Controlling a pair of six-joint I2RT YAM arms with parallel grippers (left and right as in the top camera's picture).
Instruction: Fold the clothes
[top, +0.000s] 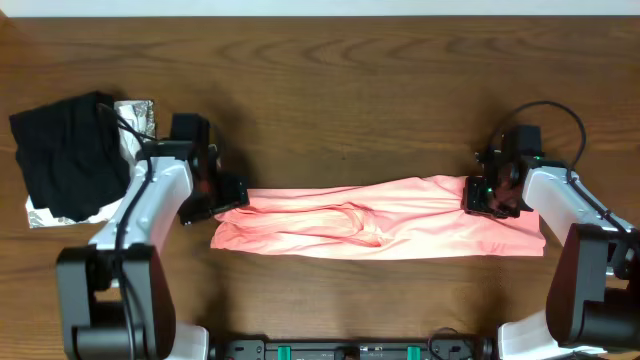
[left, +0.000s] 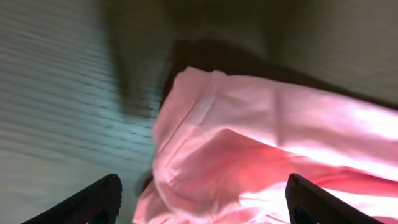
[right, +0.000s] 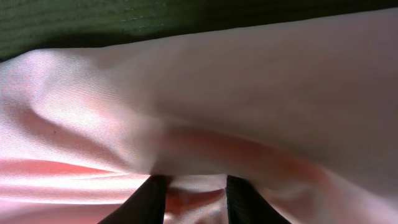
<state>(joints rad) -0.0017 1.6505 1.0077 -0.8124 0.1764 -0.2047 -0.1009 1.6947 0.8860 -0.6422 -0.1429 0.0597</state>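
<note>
Lying across the middle of the tabletop (top: 340, 90), the T-shirt (top: 380, 225) is gathered into one long, low band running left to right between the two arms. Colour salmon-pink; fabric thin, with soft ridges and creases running lengthwise and a rounded bulge near the centre. The left end narrows to a blunt corner, while the right end is wider and squarer. The left wrist view shows that left end close up: a stitched hem line crosses it, the edge curls over itself, and the upper layers catch the light in a brighter pink. The left end effector (left: 204, 186) hangs over this end with its fingers (left: 99, 202) spread wide, one to each side of the cloth and pinching nothing (open, plainly). The right end effector (right: 196, 186) sits at the upper right end of the band, its two dark fingers (right: 146, 202) drawn close together with a small pleat of pink fabric caught between them, so it is gripping the T-shirt. Around that pinch the cloth bunches into smooth rolls. At the far left of the tabletop, a black garment (top: 65, 150) lies folded on a silvery-white patterned cloth (top: 138, 118), apart from the T-shirt.
</note>
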